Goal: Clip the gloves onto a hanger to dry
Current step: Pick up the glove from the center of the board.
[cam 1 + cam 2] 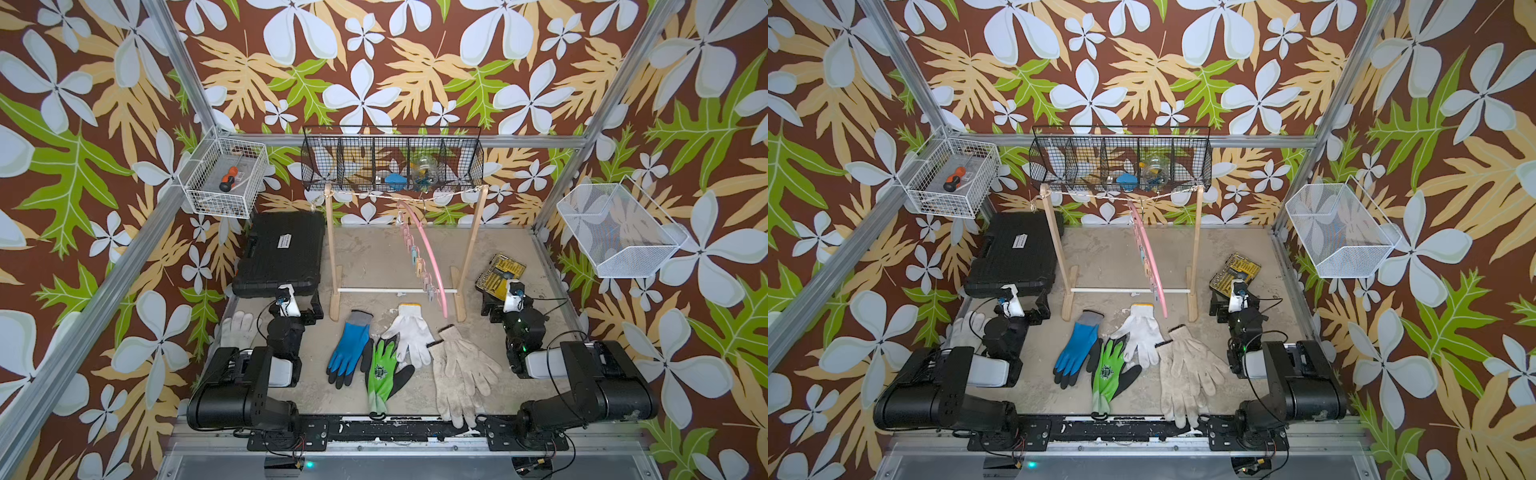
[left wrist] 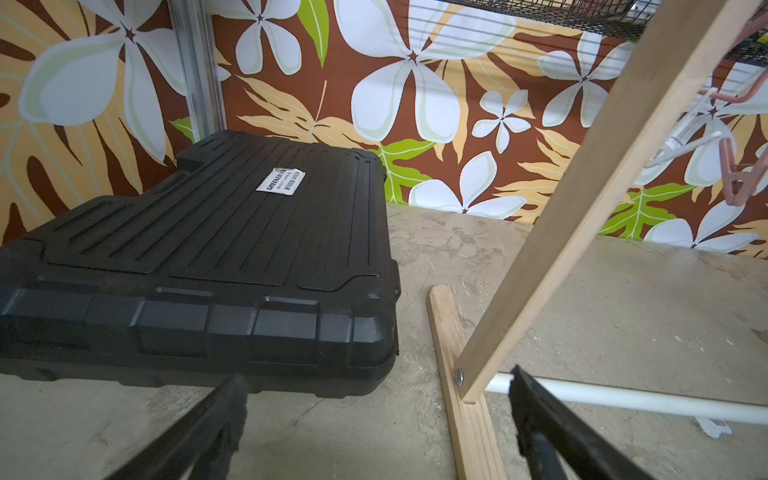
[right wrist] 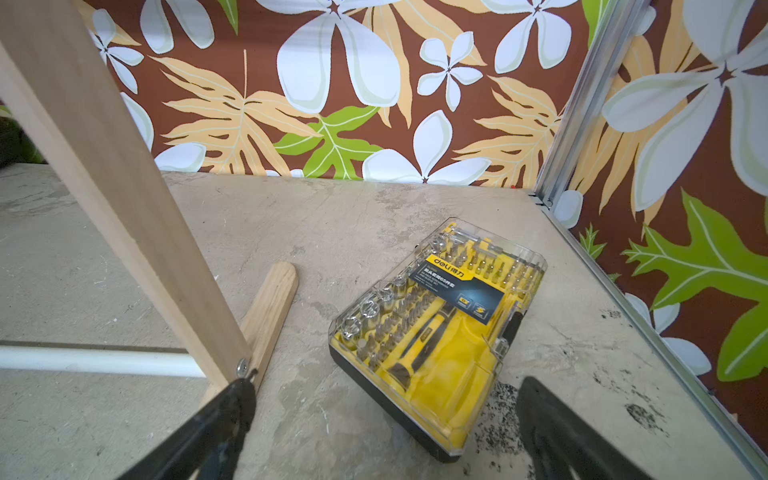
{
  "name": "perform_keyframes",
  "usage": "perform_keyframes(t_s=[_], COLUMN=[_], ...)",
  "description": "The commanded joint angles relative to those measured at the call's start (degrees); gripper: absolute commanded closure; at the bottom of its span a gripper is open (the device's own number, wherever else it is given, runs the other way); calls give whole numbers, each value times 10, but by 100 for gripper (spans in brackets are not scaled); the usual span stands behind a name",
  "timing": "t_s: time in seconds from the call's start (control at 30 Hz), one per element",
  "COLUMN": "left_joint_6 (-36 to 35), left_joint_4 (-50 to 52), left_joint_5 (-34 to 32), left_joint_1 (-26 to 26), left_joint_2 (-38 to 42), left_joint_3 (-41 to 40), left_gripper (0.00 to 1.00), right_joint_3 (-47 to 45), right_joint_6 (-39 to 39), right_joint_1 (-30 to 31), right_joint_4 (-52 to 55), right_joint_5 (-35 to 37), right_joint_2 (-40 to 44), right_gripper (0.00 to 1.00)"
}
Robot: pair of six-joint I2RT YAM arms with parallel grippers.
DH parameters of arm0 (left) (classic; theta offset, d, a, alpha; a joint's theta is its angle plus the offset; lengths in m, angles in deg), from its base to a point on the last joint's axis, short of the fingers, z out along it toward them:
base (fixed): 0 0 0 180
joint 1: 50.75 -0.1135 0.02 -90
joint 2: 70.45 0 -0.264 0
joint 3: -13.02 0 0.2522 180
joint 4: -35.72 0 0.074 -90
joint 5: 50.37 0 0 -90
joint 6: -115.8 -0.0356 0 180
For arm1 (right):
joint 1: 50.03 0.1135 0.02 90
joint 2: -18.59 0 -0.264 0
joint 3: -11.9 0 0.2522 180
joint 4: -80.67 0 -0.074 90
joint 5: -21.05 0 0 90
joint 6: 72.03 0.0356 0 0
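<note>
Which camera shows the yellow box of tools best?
The right wrist view: the yellow box lies close and whole there, its bits and label plain through the clear lid. Both top views show it small, its near end hidden behind the right arm. The left wrist view does not show it.

— Where do the top views sit?
— High over the front edge, facing down and back; both take in the whole table (image 1: 374, 257).
— And the wrist cameras?
— Each low, riding close behind. Beyond the left fingers (image 2: 224, 407): black case (image 2: 208, 249), wooden rack (image 2: 582, 199). Beyond the right fingers (image 3: 232, 403): bit set (image 3: 436, 332), the same rack's white rail (image 3: 83, 359).
</note>
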Motion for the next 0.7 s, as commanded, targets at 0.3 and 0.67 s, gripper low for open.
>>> perform_keyframes(t_s=[0.3, 0.67], left_joint_6=[-2, 0], left_joint_4=[-5, 2], left_joint_5=[3, -10], left_joint_1=[0, 2], left_joint_2=[0, 13], left_joint_3=[3, 1], left_gripper=[0, 0], right_joint_3=[1, 0], right_joint_6=[0, 4], right_joint_1=[0, 0], right_joint_4=[-7, 22], right_joint_5=[0, 9], right_joint_2=[2, 57], right_gripper=[0, 0])
